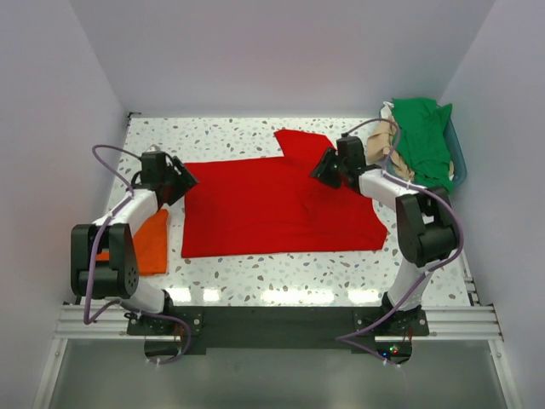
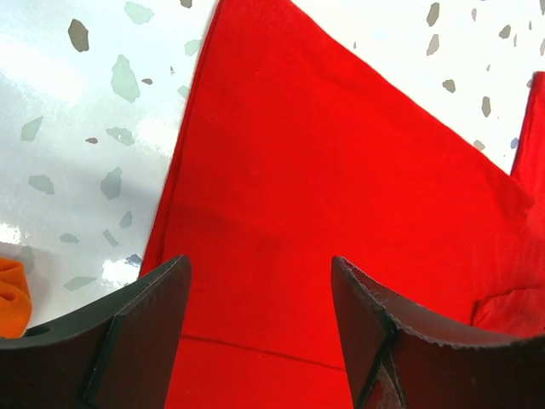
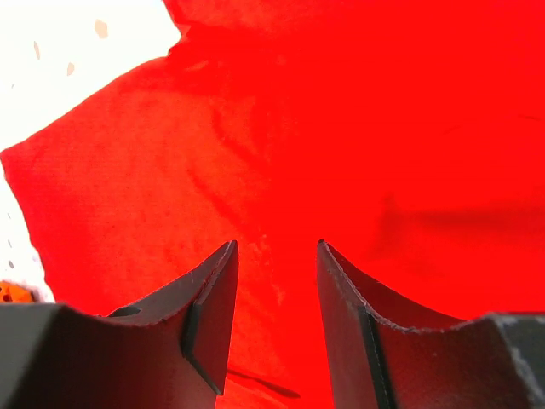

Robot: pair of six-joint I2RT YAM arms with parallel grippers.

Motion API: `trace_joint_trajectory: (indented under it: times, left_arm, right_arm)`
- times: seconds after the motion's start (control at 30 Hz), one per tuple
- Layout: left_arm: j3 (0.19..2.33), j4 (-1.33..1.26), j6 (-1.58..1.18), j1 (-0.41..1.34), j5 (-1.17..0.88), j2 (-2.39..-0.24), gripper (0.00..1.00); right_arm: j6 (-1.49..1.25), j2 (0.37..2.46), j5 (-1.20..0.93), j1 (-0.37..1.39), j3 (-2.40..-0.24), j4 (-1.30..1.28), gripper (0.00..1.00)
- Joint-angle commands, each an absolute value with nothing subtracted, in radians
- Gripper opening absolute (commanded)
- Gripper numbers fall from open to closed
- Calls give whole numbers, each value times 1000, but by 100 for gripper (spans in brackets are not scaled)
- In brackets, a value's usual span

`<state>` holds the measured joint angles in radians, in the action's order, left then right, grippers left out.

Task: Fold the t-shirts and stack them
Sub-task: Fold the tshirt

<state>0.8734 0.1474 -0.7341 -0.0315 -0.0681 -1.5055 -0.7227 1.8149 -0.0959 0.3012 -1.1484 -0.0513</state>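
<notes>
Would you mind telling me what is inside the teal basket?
A green shirt lies on top in the basket, and a tan one shows at its left side. Whatever lies beneath them is covered.

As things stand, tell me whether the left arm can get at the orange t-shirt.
Probably yes. The orange t-shirt lies on the table beside the left arm, nothing on top. The left gripper is open and empty at the red t-shirt's left edge, so it need only swing back.

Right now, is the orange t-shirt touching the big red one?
Apart. The top view shows a strip of bare table between the orange t-shirt and the red t-shirt.
</notes>
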Motion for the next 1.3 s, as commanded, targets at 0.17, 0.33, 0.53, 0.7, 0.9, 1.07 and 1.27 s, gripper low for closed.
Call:
trace_joint_trajectory:
  times: [0.17, 0.33, 0.53, 0.7, 0.9, 1.07, 1.27]
  left_arm:
    - [975, 143, -693, -28, -64, -1583, 72]
    - [1046, 146, -692, -20, -55, -1683, 71]
    - [1193, 159, -678, -9, -14, -1810, 68]
    - [1291, 193, -658, 18, 70, -1911, 64]
    - [1451, 258, -598, 21, 202, -2031, 59]
    - [1526, 270, -558, 29, 267, -2078, 59]
    - [1591, 296, -538, 38, 302, -2144, 58]
  right_arm:
    - [-675, 1822, -101, 246, -1275, -106, 46]
    - [-649, 1838, -94, 236, -1333, -144, 46]
    - [-606, 1864, -81, 233, -1408, -186, 46]
    - [-577, 1897, -77, 229, -1460, -202, 46]
    - [-552, 1950, -72, 219, -1497, -202, 46]
    - [-543, 2014, -81, 207, -1532, -198, 46]
    - [-546, 2059, -94, 201, -1574, -196, 45]
